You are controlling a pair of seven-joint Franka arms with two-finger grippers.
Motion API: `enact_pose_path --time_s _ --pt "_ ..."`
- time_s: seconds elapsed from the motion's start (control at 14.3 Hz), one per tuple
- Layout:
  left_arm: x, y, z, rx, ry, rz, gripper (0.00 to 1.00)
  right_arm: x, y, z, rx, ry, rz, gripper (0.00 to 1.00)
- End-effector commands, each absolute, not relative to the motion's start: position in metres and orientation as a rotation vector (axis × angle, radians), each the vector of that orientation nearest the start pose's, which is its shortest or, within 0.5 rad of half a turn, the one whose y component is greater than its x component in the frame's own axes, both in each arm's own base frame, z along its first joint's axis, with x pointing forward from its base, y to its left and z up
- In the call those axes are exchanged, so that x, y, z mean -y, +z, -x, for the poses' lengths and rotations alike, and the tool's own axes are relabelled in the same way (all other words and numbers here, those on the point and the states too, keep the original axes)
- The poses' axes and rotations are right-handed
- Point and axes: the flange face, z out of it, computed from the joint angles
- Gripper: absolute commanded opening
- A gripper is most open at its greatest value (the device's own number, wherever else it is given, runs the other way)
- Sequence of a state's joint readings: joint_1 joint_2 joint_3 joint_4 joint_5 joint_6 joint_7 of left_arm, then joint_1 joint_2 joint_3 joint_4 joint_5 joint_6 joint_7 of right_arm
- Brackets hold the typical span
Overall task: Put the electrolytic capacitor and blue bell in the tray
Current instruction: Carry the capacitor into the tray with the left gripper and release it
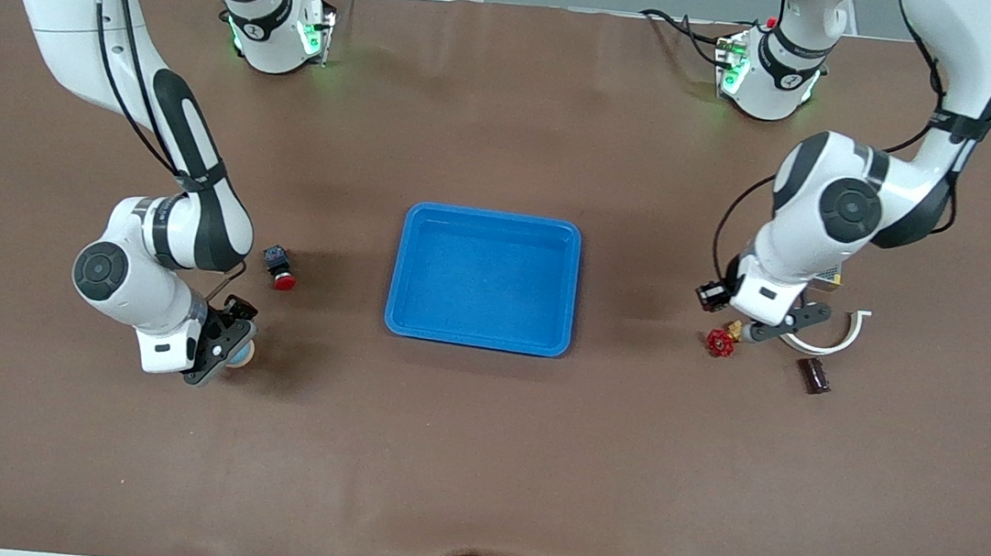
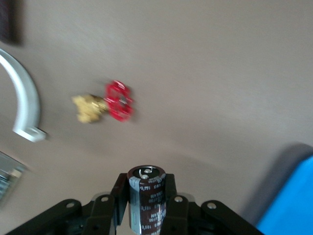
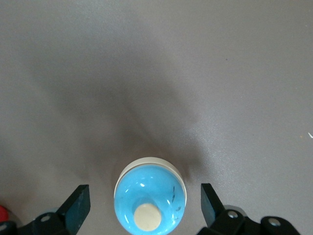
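- Holding the capacitor (image 2: 146, 196), the left gripper (image 1: 753, 328) has its fingers closed on the dark cylinder, which stands upright between them in the left wrist view.
- This gripper is raised over the counter (image 1: 476, 460) at the left arm's end, above a small brass valve (image 1: 722, 340) with a red wheel; a white curved clip (image 1: 835, 337) lies just beside.
- Another dark cylinder (image 1: 814, 374) rests on the counter near them; it looks like a second capacitor, but I cannot be sure.
- The right gripper (image 3: 144, 208) is down around the bell (image 3: 150, 197), fingers wide, one on each side and not touching it. The bell sits on the counter at the right arm's end, nearer to the front camera than a red push button (image 1: 280, 266).
- The tray (image 1: 478, 341) is in the middle of the counter, with nothing in it.
- I judge the step is the pick-up: one thing is gripped, the other only framed.
- Next, the right fingers must close on the bell's round body, which could slip, and the left arm must carry its load over the tray and lower before release.
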State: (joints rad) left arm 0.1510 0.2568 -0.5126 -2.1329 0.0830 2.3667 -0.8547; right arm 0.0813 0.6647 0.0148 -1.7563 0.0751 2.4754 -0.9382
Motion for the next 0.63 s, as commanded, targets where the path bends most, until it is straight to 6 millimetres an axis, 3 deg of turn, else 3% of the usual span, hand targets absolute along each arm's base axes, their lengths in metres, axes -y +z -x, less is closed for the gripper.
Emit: enact_pose_path --time_s 0.0,0.28,0.56 --pt "0.264 0.296 -0.54 0.865 0.093 3.109 0.0 -0.057 0.193 -0.672 1.503 -0.154 2.718 1.0" --pt "0.334 0.277 -0.529 1.058 0.134 3.048 0.0 -0.046 0.186 -0.67 1.542 -0.147 2.696 1.0" --pt "0.386 0.258 -0.515 1.261 0.188 2.956 0.0 -0.048 0.185 -0.669 1.548 -0.147 2.693 1.0"
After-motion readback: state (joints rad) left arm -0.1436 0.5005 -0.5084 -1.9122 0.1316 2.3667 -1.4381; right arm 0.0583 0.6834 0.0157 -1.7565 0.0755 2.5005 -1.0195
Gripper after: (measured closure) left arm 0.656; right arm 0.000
